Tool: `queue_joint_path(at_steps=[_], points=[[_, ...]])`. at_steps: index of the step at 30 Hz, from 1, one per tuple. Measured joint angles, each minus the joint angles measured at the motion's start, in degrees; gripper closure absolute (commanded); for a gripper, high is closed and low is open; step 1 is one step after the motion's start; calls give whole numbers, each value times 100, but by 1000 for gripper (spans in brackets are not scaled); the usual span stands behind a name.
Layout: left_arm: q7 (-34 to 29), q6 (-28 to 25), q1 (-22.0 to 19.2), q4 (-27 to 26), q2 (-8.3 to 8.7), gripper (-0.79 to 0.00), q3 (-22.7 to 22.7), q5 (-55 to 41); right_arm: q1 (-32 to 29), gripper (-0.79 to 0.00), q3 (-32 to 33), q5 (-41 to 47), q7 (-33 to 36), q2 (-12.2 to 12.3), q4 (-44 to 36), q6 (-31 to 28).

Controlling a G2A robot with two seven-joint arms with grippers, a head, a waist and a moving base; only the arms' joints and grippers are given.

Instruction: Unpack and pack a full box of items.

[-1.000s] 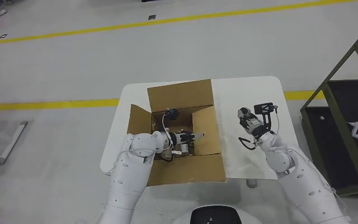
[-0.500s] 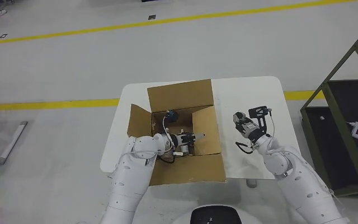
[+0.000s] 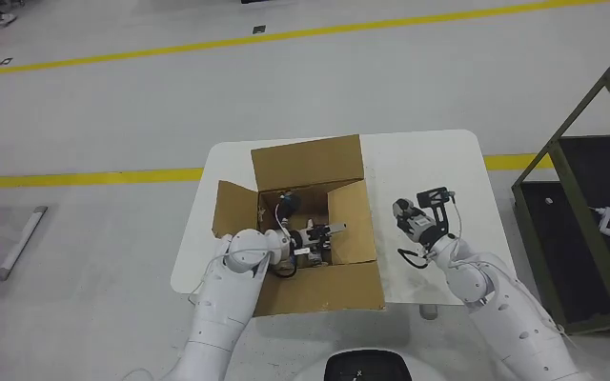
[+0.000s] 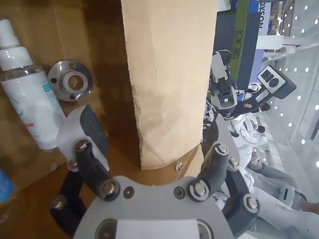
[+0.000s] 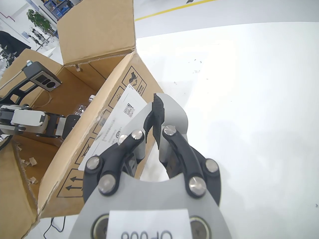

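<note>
An open cardboard box (image 3: 307, 162) stands on the white table (image 3: 429, 152). My left gripper (image 4: 152, 130) is down inside the box (image 4: 169, 50), open, with nothing held and one inner flap ahead of its fingers. On the box floor beside it lie a white spray bottle (image 4: 27, 93) and a round metal flange (image 4: 70, 80). From above, my left gripper (image 3: 324, 233) sits mid-box. My right gripper (image 5: 155, 115) is shut and empty, hovering over bare table just outside the box's wall (image 5: 99, 95); in the top view it (image 3: 402, 210) is right of the box.
The box's flaps stand up around the opening, the tall far flap (image 5: 99, 21) highest. A paper label (image 5: 119, 123) is stuck on the outer wall. A dark metal frame (image 3: 572, 210) stands off the table's right side. Bare tabletop (image 5: 236, 88) lies right of the box.
My right gripper has drifted closer to the box and slightly toward the table's near edge. My left gripper has shifted only a little inside the box.
</note>
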Motion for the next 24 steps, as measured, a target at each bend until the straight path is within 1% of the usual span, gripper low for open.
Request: queue_joint_path(at_steps=[10, 16, 19, 20, 21, 23, 24], points=[[-17, -47, -86, 250, -65, -785, 139, -759, 92, 0, -20, 96, 12, -8, 138, -73], [-239, -66, -38, 109, -77, -785, 126, -1382, 77, 0, 47, 168, 41, 6, 136, -89], [-269, -79, -14, 39, -74, -785, 132, -1548, 78, -6, 77, 285, -5, 1, 87, -63], [-267, -78, -10, 13, -72, -785, 128, -1594, 81, -52, 87, 306, -6, 2, 77, -63], [-257, -73, -9, -21, -69, -785, 121, -1636, 84, -175, 101, 327, -9, 3, 68, -57], [-248, -82, -12, -146, -62, -785, 95, -1744, 84, -385, 163, 429, -30, 5, 44, -10], [-248, -95, -12, -216, -59, -785, 81, -1803, 82, -545, 202, 501, -33, 6, 28, 19]])
